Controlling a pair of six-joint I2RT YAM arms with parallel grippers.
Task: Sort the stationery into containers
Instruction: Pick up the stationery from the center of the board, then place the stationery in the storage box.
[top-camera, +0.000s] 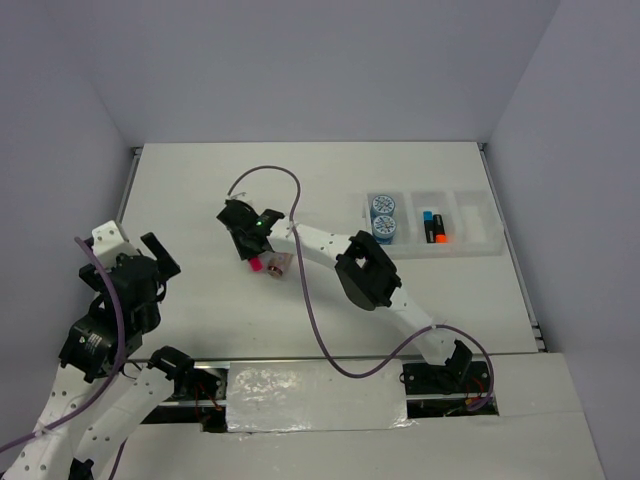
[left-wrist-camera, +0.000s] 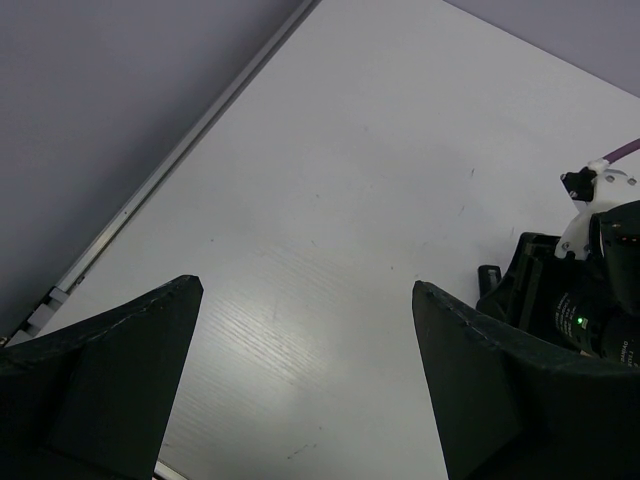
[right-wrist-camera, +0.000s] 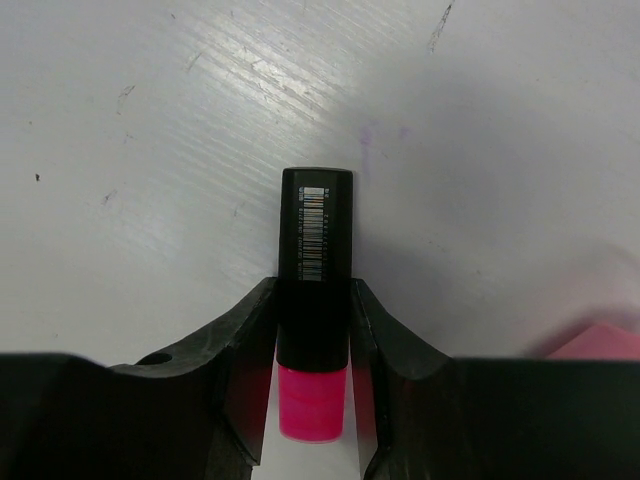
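My right gripper (top-camera: 251, 252) reaches to the table's middle left and is shut on the black body of a pink-capped highlighter (top-camera: 257, 265). In the right wrist view the fingers (right-wrist-camera: 250, 340) clamp the highlighter (right-wrist-camera: 315, 230) on both sides, and its pink cap points back toward the wrist. A pink-capped glue stick (top-camera: 279, 266) lies just right of it, and its pink edge (right-wrist-camera: 600, 342) shows in the wrist view. The clear three-compartment tray (top-camera: 478, 245) holds two blue tape rolls (top-camera: 383, 216) on the left. The blue-capped highlighter (top-camera: 428, 217) and the orange-capped one (top-camera: 439, 237) lie in the middle. My left gripper (top-camera: 160, 262) is open and empty (left-wrist-camera: 307, 285).
The tray's right compartment (top-camera: 472, 218) holds nothing. The right arm's elbow (top-camera: 366, 275) and purple cable (top-camera: 320, 330) cross the table's middle. The right gripper's body (left-wrist-camera: 585, 300) shows at the right of the left wrist view. A raised rim (top-camera: 129, 185) runs along the table's left edge.
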